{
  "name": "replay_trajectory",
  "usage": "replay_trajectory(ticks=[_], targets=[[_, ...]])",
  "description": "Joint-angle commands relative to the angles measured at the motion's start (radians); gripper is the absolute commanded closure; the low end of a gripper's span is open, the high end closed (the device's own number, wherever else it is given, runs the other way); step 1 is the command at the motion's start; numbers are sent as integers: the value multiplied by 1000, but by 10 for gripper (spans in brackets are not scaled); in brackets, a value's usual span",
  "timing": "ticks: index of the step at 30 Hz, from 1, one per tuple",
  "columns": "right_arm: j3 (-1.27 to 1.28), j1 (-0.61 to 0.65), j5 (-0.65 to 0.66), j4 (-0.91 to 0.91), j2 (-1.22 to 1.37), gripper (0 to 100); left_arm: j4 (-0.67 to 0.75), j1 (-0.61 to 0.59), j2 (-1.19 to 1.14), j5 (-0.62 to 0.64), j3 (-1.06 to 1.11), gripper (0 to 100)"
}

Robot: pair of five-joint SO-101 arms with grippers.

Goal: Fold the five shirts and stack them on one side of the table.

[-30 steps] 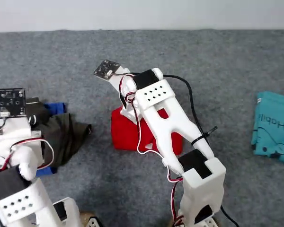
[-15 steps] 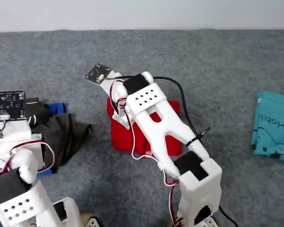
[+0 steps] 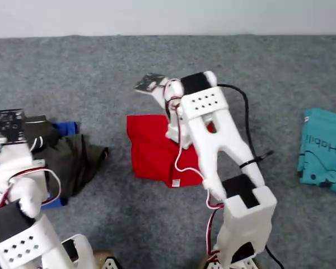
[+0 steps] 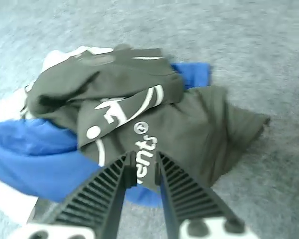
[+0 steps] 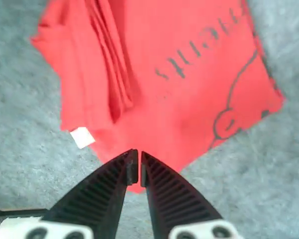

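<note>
A folded red shirt (image 3: 151, 148) lies flat at the table's middle; the right wrist view shows its dark print, its folded edge and a white tag (image 5: 82, 137). My right gripper (image 5: 137, 159) hovers over the red shirt (image 5: 189, 99) near one edge, shut with nothing between its fingers. On the left, a dark olive shirt (image 3: 78, 159) with white print lies crumpled on a blue shirt (image 3: 67, 128). My left gripper (image 4: 143, 162) hangs well above the olive shirt (image 4: 189, 129), open by a narrow gap. A folded teal shirt (image 3: 325, 151) rests at the right edge.
Grey carpet (image 3: 257, 67) covers the table. A white shirt (image 4: 10, 104) peeks out beneath the blue shirt (image 4: 35, 159) in the left pile. Bare carpet runs along the back and between the red and teal shirts.
My right arm has swung to the right and back, uncovering the left half of the red shirt, which now lies flat. The left arm has barely shifted.
</note>
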State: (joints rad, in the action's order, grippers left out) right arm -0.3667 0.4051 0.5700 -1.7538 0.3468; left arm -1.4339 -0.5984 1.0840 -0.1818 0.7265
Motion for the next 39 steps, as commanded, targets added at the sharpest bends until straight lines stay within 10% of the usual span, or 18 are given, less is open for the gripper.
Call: replay_trajectory(ticks=[1, 13, 30, 39], targets=[[-11, 8, 8, 19, 61, 989, -5, -72, 17, 3, -48, 924], [-109, 407, -60, 51, 139, 989, 0, -158, 17, -66, -50, 924], [-109, -45, -57, -44, 12, 989, 0, -153, 17, -71, -50, 924], [160, -76, -61, -36, -15, 989, 0, -152, 17, -71, -44, 924]])
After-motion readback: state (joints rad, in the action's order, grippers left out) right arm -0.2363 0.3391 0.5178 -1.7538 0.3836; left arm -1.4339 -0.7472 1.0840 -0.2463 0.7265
